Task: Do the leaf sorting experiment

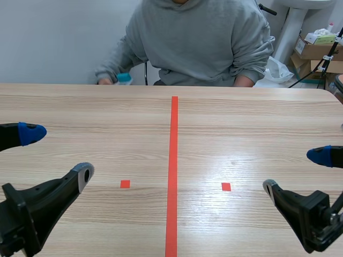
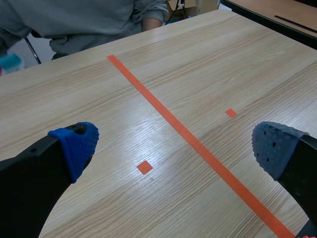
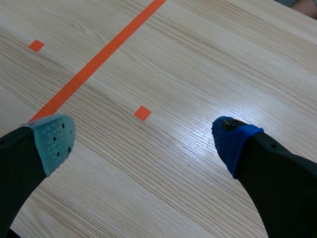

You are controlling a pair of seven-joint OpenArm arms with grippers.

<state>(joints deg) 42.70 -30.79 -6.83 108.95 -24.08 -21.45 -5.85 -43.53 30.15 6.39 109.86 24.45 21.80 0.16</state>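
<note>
Two pincers, neither gripping anything. At the near left, left pincer (image 1: 58, 154) high over the counter (image 1: 241, 123), fingers spread wide and empty. Beyond it, at the far left edge, a person's hand (image 1: 105, 81) beside a small teal object (image 1: 124, 78), too hidden to name. Down the middle, the orange tape line (image 1: 173, 160), with a tape square (image 1: 125, 184) to its left and another to its right. At the near right, right pincer (image 1: 295, 171), likewise released and empty. No leaves anywhere in view, so no bearing or long axis to line up on yet. Probably to be laid out from across the counter; if from that hand's side, nearer the left arm.
</note>
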